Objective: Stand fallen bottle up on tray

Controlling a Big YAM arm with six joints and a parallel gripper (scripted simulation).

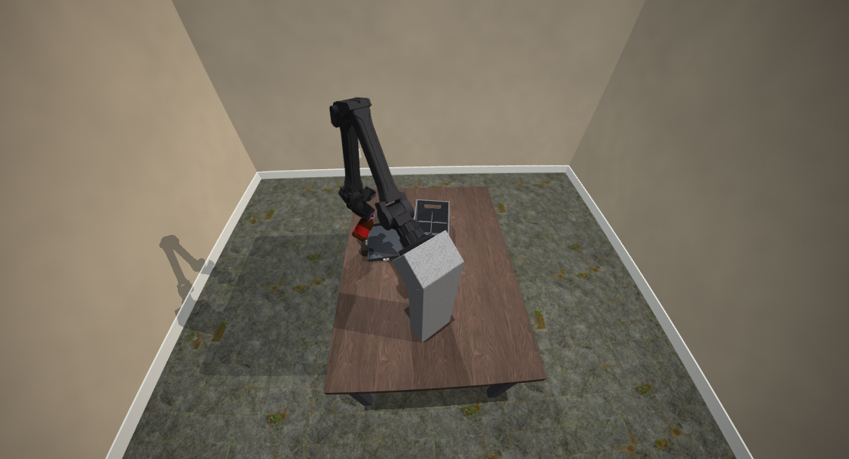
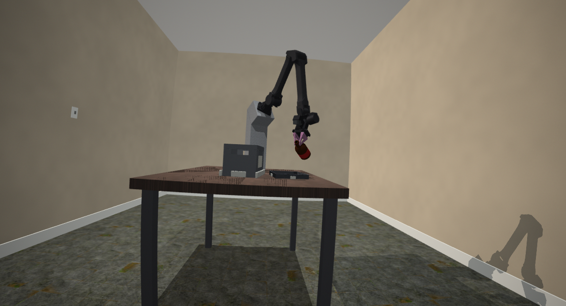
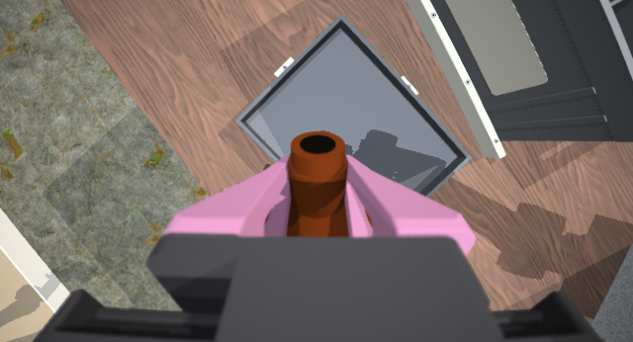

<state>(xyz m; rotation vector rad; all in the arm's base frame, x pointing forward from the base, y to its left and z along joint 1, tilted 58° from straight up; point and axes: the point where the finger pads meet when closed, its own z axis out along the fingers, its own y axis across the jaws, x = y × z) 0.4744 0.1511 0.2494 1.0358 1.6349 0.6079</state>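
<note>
My gripper (image 2: 299,141) (image 3: 317,164) with pink fingers is shut on the neck of the brown bottle (image 1: 362,229) (image 2: 303,150) (image 3: 317,179). The bottle hangs tilted in the air, its mouth up between the fingers and its red-labelled base pointing down to the right in the exterior view. The tray (image 1: 377,258) (image 2: 302,177) (image 3: 340,19) lies below, well under the bottle's base, with shadows on its floor. The bottle's lower body is hidden in the wrist view. In the top view the arm hides part of the tray and most of the gripper.
The dark divided crate (image 1: 432,202) (image 2: 239,162) (image 3: 569,75) stands beside the tray. The grey arm pedestal (image 1: 438,290) (image 2: 258,126) stands on the wooden table (image 1: 492,314) (image 2: 189,182) (image 3: 168,85). The table's side edge runs close to the tray on the side away from the crate.
</note>
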